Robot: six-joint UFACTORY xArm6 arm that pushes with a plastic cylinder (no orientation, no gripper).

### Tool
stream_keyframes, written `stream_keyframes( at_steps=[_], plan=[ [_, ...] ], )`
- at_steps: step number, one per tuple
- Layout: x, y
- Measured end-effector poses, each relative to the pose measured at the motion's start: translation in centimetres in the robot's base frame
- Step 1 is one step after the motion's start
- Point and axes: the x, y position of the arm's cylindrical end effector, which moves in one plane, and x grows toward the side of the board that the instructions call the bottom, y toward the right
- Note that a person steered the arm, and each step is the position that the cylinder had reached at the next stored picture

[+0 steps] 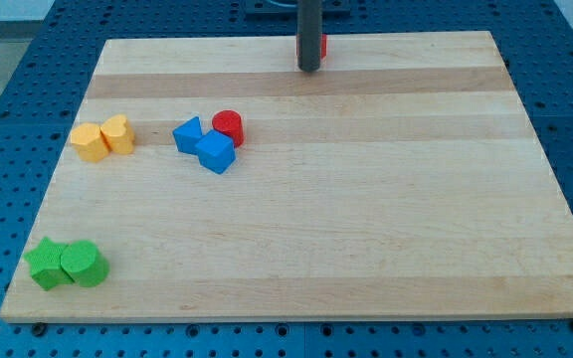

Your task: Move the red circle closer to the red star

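Observation:
The red circle stands on the wooden board left of centre, touching a blue cube and next to a blue triangle. The red star is at the view's top, mostly hidden behind the dark rod; only a red sliver shows at the rod's right. My tip rests on the board right beside the red star, far to the upper right of the red circle.
Two yellow blocks sit together at the view's left. Two green blocks sit at the bottom left corner. The board lies on a blue perforated table.

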Motion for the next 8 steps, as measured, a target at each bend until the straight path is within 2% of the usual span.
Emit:
stream_keyframes(
  at_steps=[2, 3, 5, 6, 8],
  plan=[
    [0.0, -0.1],
    [1.7, -0.1],
    [11.5, -0.1],
    [14.7, -0.1],
    [15.4, -0.1]
  ],
)
